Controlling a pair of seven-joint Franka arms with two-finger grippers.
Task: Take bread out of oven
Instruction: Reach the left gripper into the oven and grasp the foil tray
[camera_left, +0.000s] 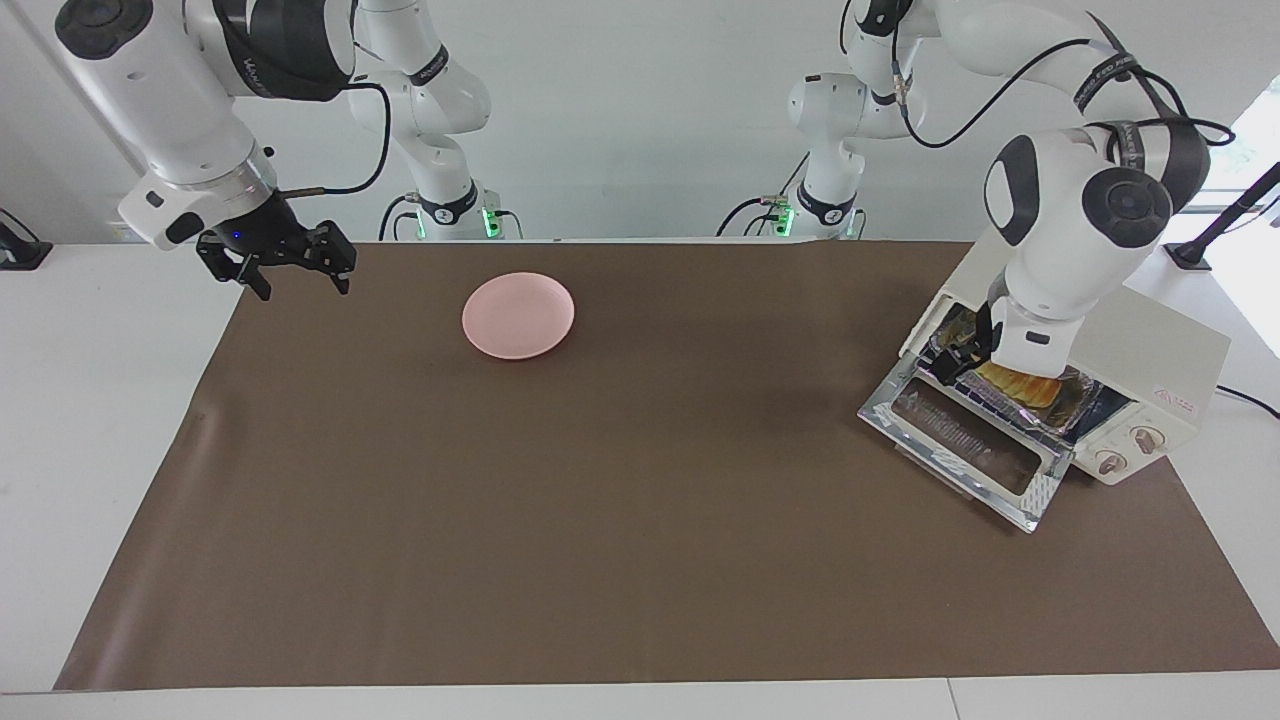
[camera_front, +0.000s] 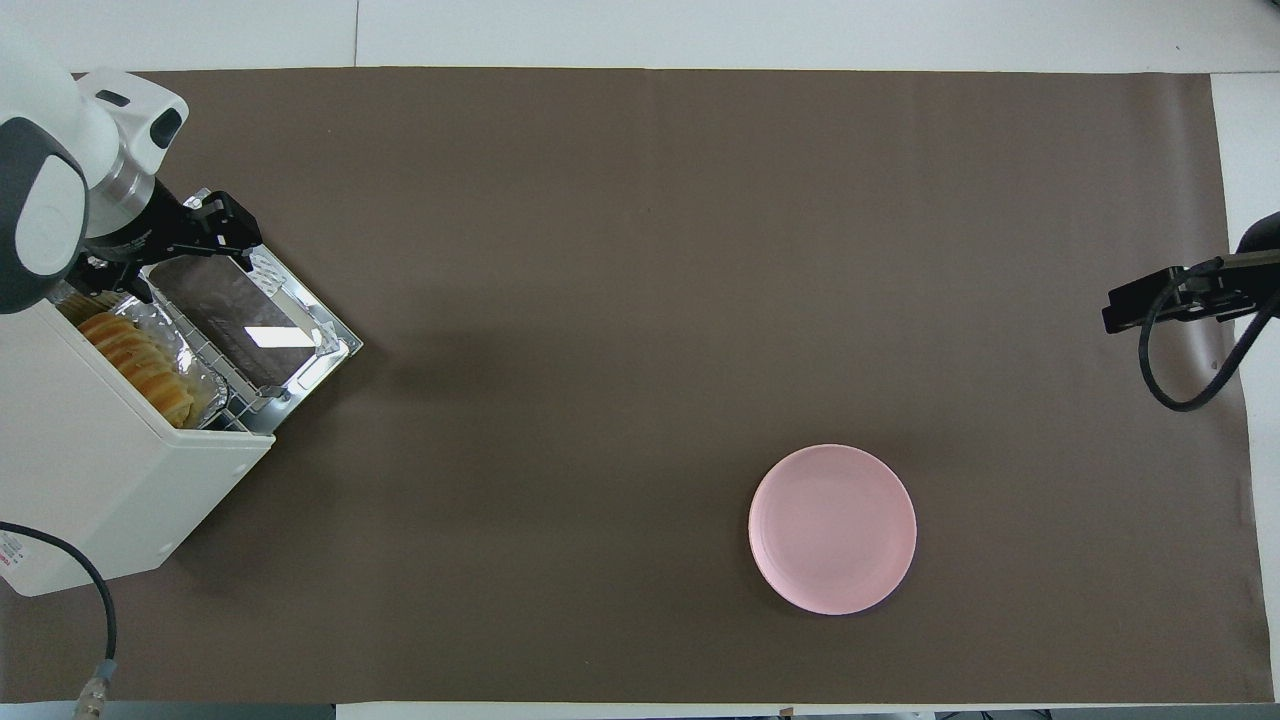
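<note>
The cream-white oven (camera_left: 1160, 365) stands at the left arm's end of the table with its glass door (camera_left: 965, 440) dropped open. The golden ridged bread (camera_left: 1025, 385) lies in a crinkled foil tray (camera_left: 1075, 405) on the wire rack at the oven's mouth; it also shows in the overhead view (camera_front: 140, 365). My left gripper (camera_left: 952, 362) is well above the open mouth, over the tray and toward one end of the bread. My right gripper (camera_left: 300, 280) is open and empty, raised over the mat's edge at the right arm's end, where it waits.
A pink round plate (camera_left: 518, 315) lies on the brown mat (camera_left: 620, 520), toward the right arm's end and near the robots. The oven's cable (camera_front: 70, 590) trails off by its back corner.
</note>
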